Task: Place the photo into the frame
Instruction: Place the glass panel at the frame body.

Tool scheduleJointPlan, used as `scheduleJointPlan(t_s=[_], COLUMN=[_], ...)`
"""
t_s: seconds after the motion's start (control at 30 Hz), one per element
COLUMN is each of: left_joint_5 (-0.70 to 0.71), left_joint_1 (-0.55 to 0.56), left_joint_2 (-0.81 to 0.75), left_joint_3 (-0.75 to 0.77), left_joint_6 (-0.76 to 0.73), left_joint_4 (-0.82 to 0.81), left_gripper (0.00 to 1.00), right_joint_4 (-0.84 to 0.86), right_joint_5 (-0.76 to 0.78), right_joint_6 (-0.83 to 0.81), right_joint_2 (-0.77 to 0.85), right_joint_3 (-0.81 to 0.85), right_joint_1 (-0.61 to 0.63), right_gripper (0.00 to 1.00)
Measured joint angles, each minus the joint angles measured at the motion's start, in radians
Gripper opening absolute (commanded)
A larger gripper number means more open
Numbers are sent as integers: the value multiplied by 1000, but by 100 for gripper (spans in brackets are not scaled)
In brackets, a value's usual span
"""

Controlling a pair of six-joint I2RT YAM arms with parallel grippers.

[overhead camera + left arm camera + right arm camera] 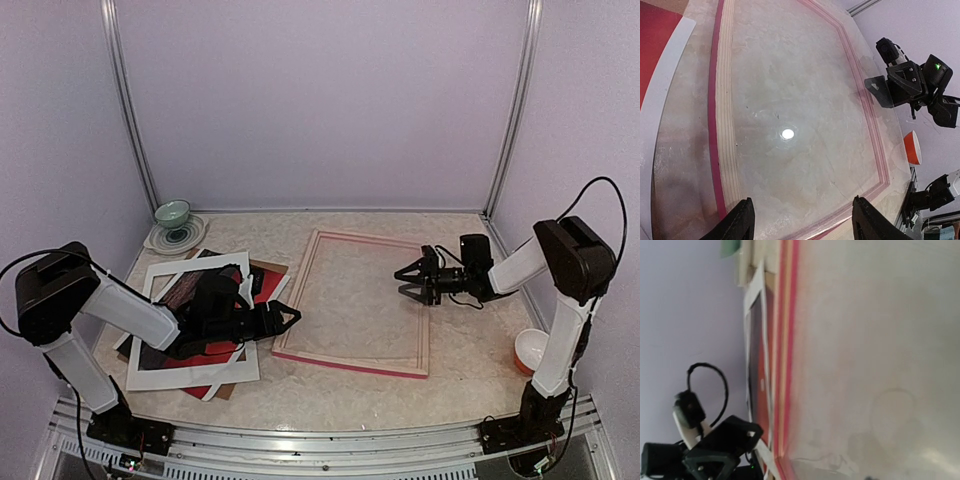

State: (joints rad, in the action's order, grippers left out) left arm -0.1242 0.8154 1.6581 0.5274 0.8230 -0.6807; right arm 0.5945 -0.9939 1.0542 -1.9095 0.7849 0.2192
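The frame (352,364) lies flat in the middle of the table, pale wood rails with a pink edge. It also shows in the left wrist view (722,125) and the right wrist view (787,340). The photo (205,352), a red print, lies left of it under a white mat board (190,378), partly hidden by my left arm. My left gripper (291,318) (802,200) hovers open at the frame's left rail, nothing between its fingers. My right gripper (404,279) (875,87) hangs open just inside the right rail, holding nothing. Its own fingers do not show in its wrist view.
A brown backing board (268,270) pokes out from the pile under the mat. At the back left a green bowl (172,213) stands on a round mat. An orange-and-white bowl (530,350) sits by the right arm's base. Walls close in three sides.
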Motion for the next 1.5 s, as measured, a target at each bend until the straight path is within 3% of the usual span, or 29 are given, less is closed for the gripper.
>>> scheduleJointPlan(t_s=[0.23, 0.6, 0.87, 1.07, 1.33, 1.5], left_joint_5=[0, -1, -1, 0, 0, 0], left_joint_1=[0, 1, 16, 19, 26, 27], left_joint_2=[0, 0, 0, 0, 0, 0], left_joint_3=[0, 1, 9, 17, 17, 17], left_joint_6=[0, 2, 3, 4, 7, 8], left_joint_4=[0, 0, 1, 0, 1, 0], left_gripper=[66, 66, 66, 66, 66, 66], right_joint_4=[-92, 23, -117, -145, -122, -23], right_joint_5=[14, -20, 2, 11, 4, -24], right_joint_6=[-41, 31, -45, -64, -37, 27], right_joint_2=[8, -21, -26, -43, -54, -54], right_joint_3=[11, 11, 66, 73, 69, 49], right_joint_1=[-42, -45, -38, -30, -24, -24], right_gripper=[48, 39, 36, 25, 1, 0])
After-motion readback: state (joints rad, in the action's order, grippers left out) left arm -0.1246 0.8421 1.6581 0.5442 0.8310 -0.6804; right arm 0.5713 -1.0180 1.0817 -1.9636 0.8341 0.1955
